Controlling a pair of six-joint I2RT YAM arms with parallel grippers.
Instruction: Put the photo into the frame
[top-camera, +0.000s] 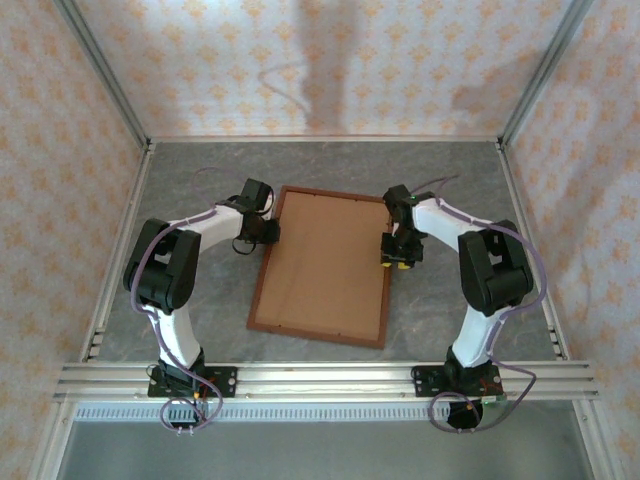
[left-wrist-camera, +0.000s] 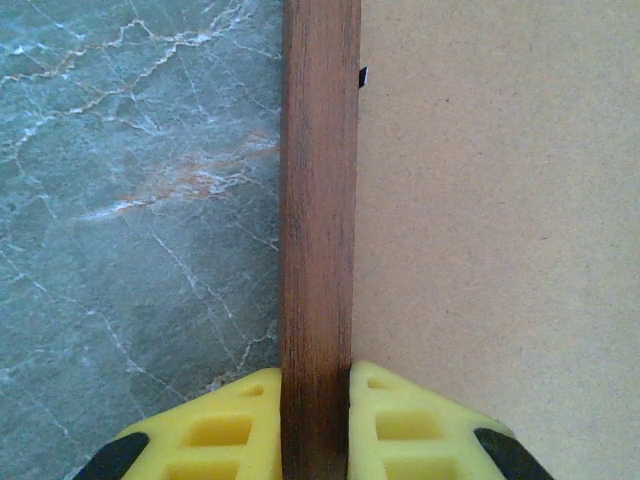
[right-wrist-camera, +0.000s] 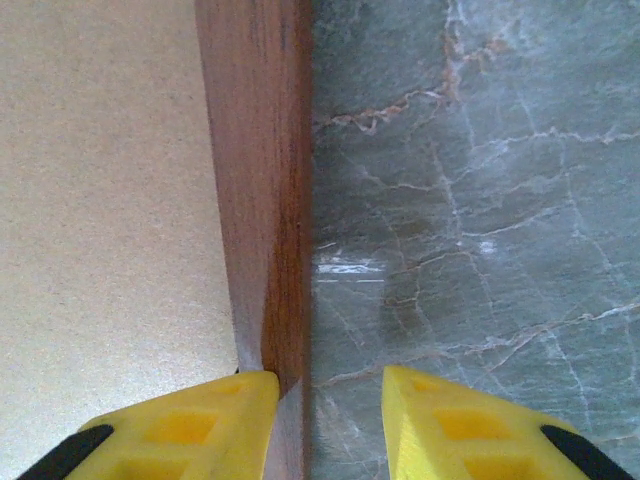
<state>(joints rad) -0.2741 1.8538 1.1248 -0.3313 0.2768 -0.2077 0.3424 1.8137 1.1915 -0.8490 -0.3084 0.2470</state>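
We judge the step in hand to be a two-armed lift or turn of the rectangular picture frame of thin reddish-brown wooden moulding (top-camera: 315, 337). It lies flat mid-surface on the grey-green marbled surface (top-camera: 450, 180), with its plain brown fibreboard backing (top-camera: 325, 265) facing up. To do this well, we would first close squarely on the right rail. We would then raise both sides together and level, so that the backing does not slide and the frame does not twist.

The left end effector (top-camera: 268, 233) is nearly closed, both yellow fingers (left-wrist-camera: 235, 415) pressed against the frame's left rail. The right end effector (right-wrist-camera: 330, 385) is partly open and straddles the right rail. One finger is over the backing beside the wood and the other is apart above the surface, so it grips nothing.
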